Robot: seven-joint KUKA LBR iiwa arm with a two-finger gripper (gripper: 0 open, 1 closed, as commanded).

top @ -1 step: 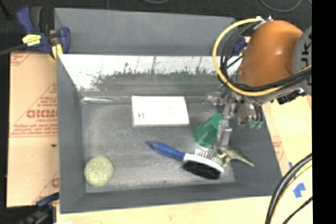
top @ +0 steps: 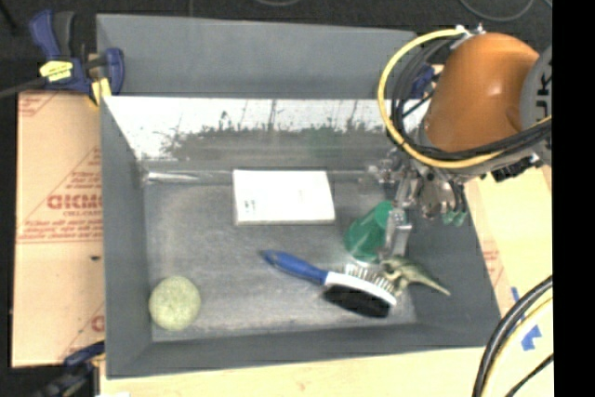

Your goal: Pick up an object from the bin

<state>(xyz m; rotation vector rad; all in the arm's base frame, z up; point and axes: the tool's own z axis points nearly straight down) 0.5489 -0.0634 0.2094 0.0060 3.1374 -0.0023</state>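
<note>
Whether my gripper [top: 400, 235] is clenched I cannot tell, low by the bin's [top: 204, 237] right wall beside the green plastic piece [top: 367, 235], so crowding from the blue-handled brush [top: 335, 282] might spoil the grasp.

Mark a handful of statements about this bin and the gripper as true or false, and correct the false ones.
1. A flat white box lies toward the back middle of the bin. True.
2. The round pale-green ball sits in the front corner at the view's right. False: it sits in the front corner at the view's left.
3. The brush has a red handle. False: its handle is blue, with white bristles at the head.
4. The gripper is down beside a green thing in the right part of the bin. True.
5. The ball touches the white box. False: they lie well apart, with bare bin floor between them.
</note>
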